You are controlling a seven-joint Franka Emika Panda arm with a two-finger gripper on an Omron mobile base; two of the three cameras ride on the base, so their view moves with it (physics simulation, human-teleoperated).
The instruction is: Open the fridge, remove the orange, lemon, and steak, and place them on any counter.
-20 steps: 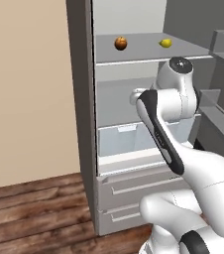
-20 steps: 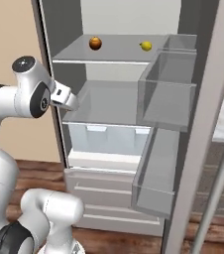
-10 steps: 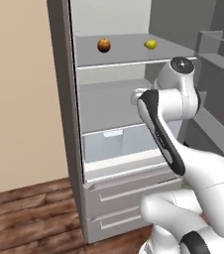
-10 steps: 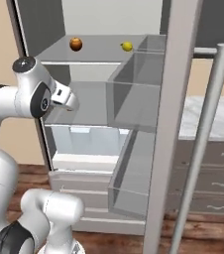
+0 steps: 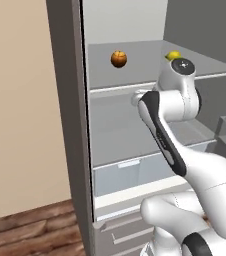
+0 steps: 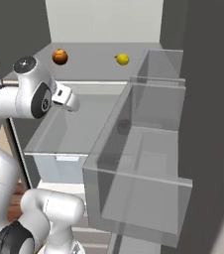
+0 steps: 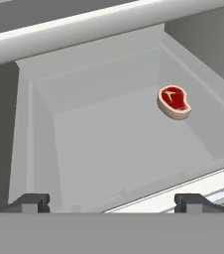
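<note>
The fridge (image 5: 75, 125) stands wide open, its door swung out to the right with clear door bins facing the room, so the first step of the job looks done. None of the three foods has left it yet. The orange (image 5: 118, 59) sits on the upper shelf toward the left, and the lemon (image 6: 122, 59) lies on the same shelf well apart to its right, partly hidden behind the arm's wrist in the left base view. The steak (image 7: 174, 101) lies flat on the pale floor of a lower compartment, toward its far right corner, seen from above by the hand camera.

The white arm reaches into the middle of the cabinet, below the fruit shelf. Its gripper (image 7: 113, 202) hangs over the near edge of the steak's compartment, fingertips spread wide apart and holding nothing, with the meat some way ahead of them. By the look of it the steak is the first target. All three pickups and the carry to a worktop remain; no worktop is in sight from where the base now stands.
</note>
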